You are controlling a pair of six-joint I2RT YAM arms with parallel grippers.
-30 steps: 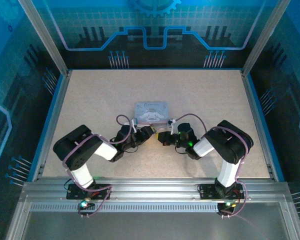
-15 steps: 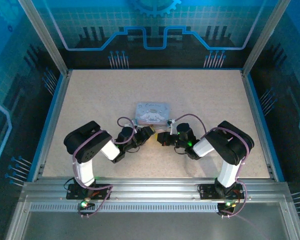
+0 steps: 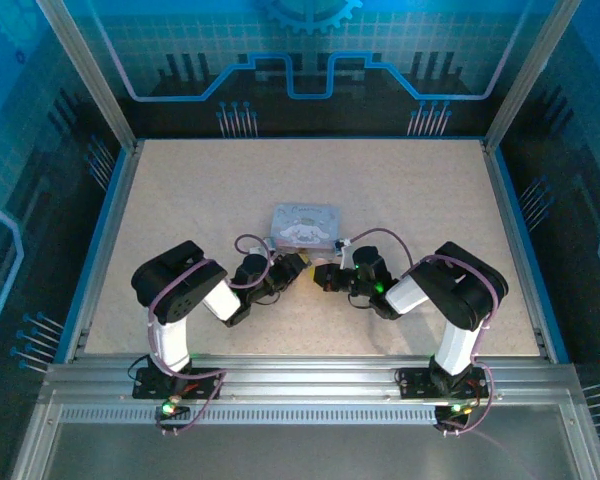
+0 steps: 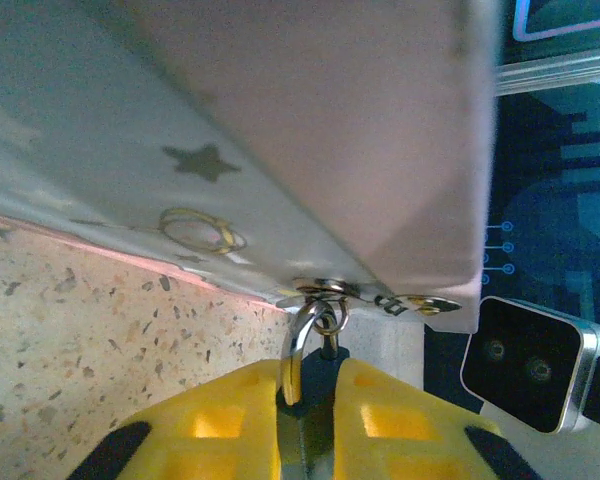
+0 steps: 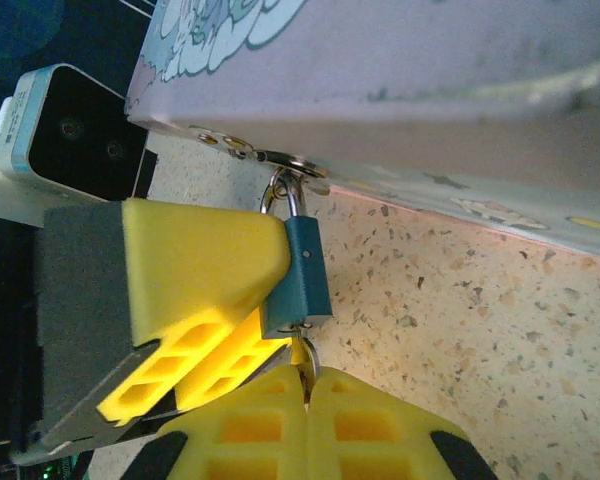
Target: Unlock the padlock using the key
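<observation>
The left arm has tucked its elbow in, but the yellow-fingered left end effector [image 4: 310,400] stays clamped on the small teal metal padlock [image 5: 305,270], which is still shackled to the pastel cartoon-printed box [image 5: 430,90]. The right end effector [image 5: 307,390] is closed on the thin metal key [image 5: 302,352] under the lock, so I'd guess turning it comes next.

- The box [image 3: 303,225] lies on the table [image 3: 430,190], near its middle.
- The padlock [image 5: 300,265] hangs at 6 o'clock of the box, touching its near edge.
- The left gripper [image 3: 299,264] sits at 8 o'clock of the padlock, clamped on it.
- The right gripper [image 3: 324,274] sits at 4 o'clock of the padlock, pinching the key [image 5: 302,352].
- The key meets the padlock's end away from the box.
</observation>
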